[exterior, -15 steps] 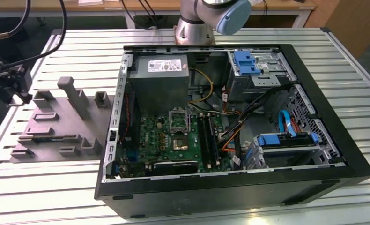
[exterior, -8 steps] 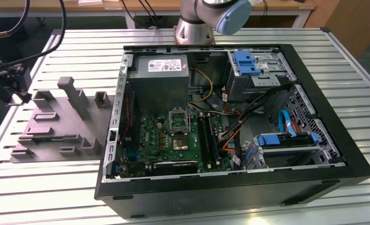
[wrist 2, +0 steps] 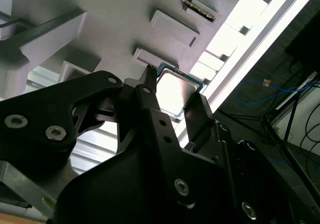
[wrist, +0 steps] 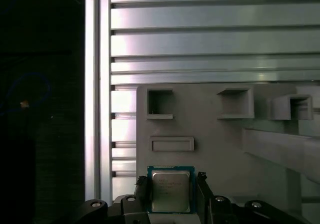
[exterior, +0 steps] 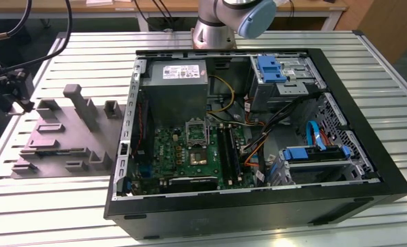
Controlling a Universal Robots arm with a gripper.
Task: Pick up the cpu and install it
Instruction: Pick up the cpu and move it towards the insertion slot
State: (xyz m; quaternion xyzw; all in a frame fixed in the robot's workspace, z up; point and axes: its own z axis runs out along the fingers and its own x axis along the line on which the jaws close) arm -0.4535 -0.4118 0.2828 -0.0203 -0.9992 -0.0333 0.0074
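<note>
Cpu (wrist: 170, 191) sits pinched in the end effector (wrist: 171, 180), one edge hidden behind its black body.

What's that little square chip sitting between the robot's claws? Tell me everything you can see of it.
The chip is a small, thin, flat square with a silvery, metal-looking top and a narrow green rim. It sits between the two black fingers of the gripper, which lie close against opposite edges, so it looks gripped. Behind it in both wrist views are the grey moulded plate and the slatted metal table.
</note>
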